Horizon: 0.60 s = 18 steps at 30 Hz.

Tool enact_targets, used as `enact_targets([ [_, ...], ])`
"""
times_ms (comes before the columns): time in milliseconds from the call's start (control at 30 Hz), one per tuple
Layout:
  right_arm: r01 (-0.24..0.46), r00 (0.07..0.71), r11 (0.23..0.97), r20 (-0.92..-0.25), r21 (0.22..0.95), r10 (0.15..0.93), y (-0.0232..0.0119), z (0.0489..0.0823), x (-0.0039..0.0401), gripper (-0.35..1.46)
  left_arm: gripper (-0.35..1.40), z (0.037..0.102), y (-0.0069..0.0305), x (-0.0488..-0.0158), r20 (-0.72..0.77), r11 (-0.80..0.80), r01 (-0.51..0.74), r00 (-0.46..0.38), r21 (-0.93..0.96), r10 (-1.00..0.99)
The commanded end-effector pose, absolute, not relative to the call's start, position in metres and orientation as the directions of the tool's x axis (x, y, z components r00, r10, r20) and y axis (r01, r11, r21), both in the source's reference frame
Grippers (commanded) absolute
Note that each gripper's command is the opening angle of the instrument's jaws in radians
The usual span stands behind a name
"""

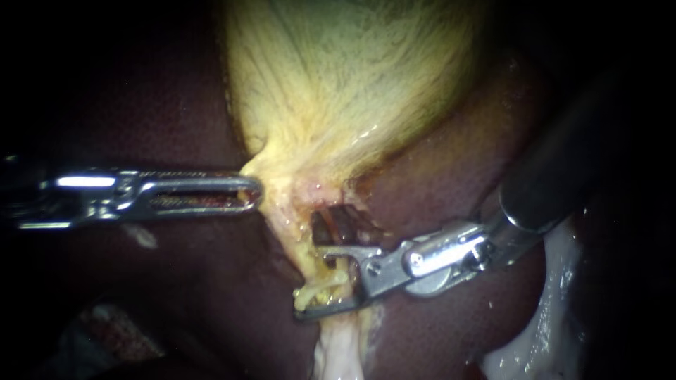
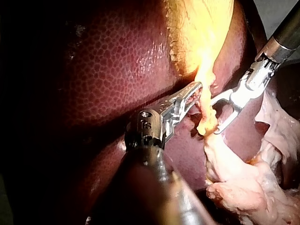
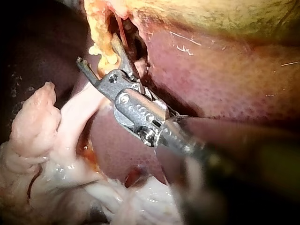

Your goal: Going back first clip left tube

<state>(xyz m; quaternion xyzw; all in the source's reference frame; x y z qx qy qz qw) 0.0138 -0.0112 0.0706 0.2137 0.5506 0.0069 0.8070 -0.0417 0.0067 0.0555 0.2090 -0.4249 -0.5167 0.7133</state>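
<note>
Silver right instrument [image 1: 310, 281], jaws spread on either side of the thin yellow tube [image 1: 294, 243], silver left instrument [image 1: 255, 193] further left, pinching the narrow near end of the pale yellow gallbladder [image 1: 352, 84]

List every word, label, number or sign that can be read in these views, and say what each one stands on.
Readable text: none in any view.
Liver, gallbladder, tube: bare tissue, no writing or signs.
Left instrument: plain metal, no readable marks.
Right instrument: faint marks on the metal near its tip in the right wrist view, too small to read.
</note>
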Motion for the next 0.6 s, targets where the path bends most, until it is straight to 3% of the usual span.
enact_targets([
  [33, 0.226, 0.391, 0.908, -0.886, 0.354, 0.248, -0.0111, 0.0703, 0.0134, 0.60, -0.35, 0.0556, 0.0067, -0.0417, 0.390, 0.379, 0.559, 0.105, 0.737, -0.915],
  [200, 0.238, 0.387, 0.900, -0.886, 0.365, 0.256, -0.0103, 0.0681, 0.0102, 0.60, -0.35, 0.0557, 0.0067, -0.0417, 0.390, 0.379, 0.559, 0.106, 0.738, -0.915],
  [600, 0.168, 0.395, 0.929, -0.886, 0.330, 0.244, -0.0070, 0.0636, 0.0041, 0.60, -0.35, 0.0562, 0.0069, -0.0416, 0.391, 0.380, 0.558, 0.106, 0.738, -0.914],
])
